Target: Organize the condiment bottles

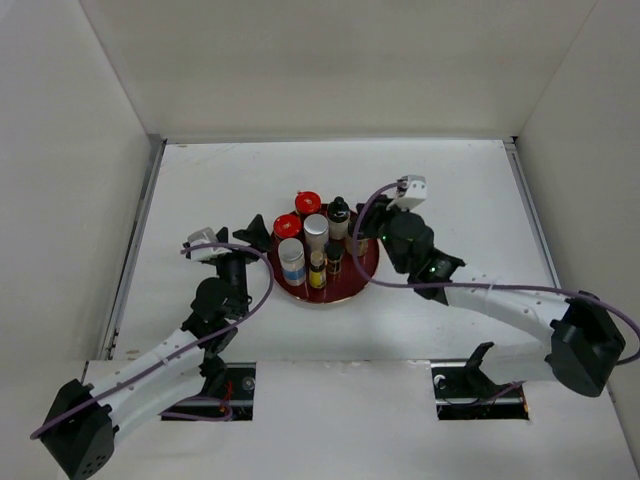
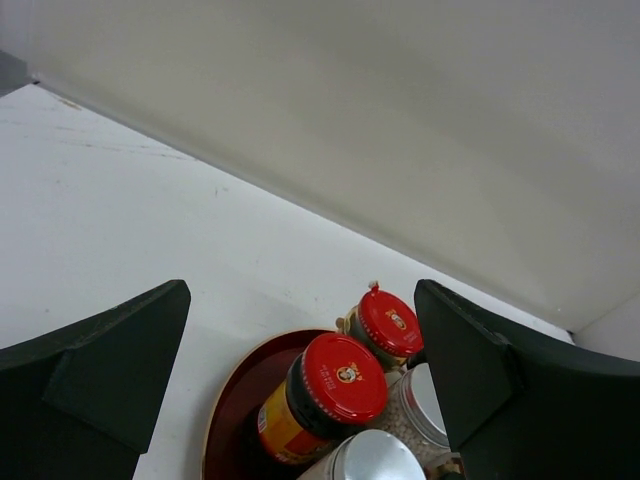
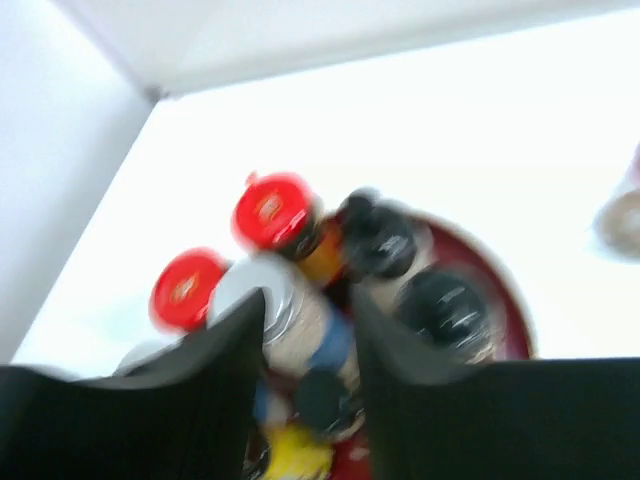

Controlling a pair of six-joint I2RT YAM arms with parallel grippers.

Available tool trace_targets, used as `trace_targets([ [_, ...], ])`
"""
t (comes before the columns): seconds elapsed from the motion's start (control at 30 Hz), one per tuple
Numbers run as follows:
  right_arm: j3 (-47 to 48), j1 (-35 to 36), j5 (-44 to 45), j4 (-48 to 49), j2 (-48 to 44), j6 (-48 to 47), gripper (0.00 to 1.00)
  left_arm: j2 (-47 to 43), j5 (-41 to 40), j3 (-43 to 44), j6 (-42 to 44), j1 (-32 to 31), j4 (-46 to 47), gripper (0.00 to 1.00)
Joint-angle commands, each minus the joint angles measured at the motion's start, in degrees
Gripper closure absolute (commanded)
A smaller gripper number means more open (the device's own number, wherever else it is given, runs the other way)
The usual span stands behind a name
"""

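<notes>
The condiment bottles stand packed on a round dark red tray (image 1: 352, 285). Among them are two red-lidded jars (image 1: 307, 203) (image 2: 343, 378), two silver-white cylinders (image 1: 316, 228) (image 1: 291, 256), a black-capped bottle (image 1: 339, 213) and a slim yellow one (image 1: 317, 272). My left gripper (image 1: 256, 234) (image 2: 300, 300) is open at the tray's left rim, its fingers wide on either side of the red lids. My right gripper (image 1: 358, 238) (image 3: 305, 310) hangs over the tray's right side. Its jaws stand narrowly apart in a blurred view, with a silver-white cylinder (image 3: 305, 320) showing through the gap. Whether they touch anything is unclear.
White walls close the table on the left, back and right. The left arm lies across the near left of the table and the right arm across the near right. A blurred pale thing (image 3: 622, 215) shows at the right edge of the right wrist view.
</notes>
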Motion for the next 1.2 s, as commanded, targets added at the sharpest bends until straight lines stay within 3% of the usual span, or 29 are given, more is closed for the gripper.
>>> trace_targets([
  [0.0,0.21,-7.21,-3.27,-1.94,0.62,1.88,0.66,1.25,-1.66,-1.34,-3.51,0.67,2.25,0.0],
  [0.1,3.19,-14.77,-4.14,-4.39,3.95,1.27,0.62,1.78,-1.23,-2.22,-5.61,1.55,2.16,0.0],
  [0.27,11.0,-24.8,-5.2,-8.97,12.29,-3.12,0.22,1.25,-0.87,-3.63,-7.29,1.99,2.16,0.0],
  [0.43,18.3,-28.59,-5.64,-11.87,21.17,-6.29,0.12,0.02,-0.87,-4.6,-7.47,2.08,2.16,0.0],
  [0.6,22.79,-29.82,-7.39,-13.81,26.63,-6.91,0.14,0.29,-0.7,-4.6,-7.55,1.82,2.07,0.0],
  [0.77,24.2,-29.82,-7.84,-14.07,28.3,-6.73,0.22,1.6,-0.7,-4.42,-7.64,1.91,2.07,0.0],
  [0.97,23.33,-29.74,-6.52,-14.95,29.1,-5.94,0.24,2.13,-0.7,-4.33,-7.99,2.17,2.07,0.0],
  [1.17,22.27,-29.74,-6.17,-13.46,29.19,-5.76,0.46,2.92,-0.08,-4.25,-8.26,2.26,2.07,0.0],
])
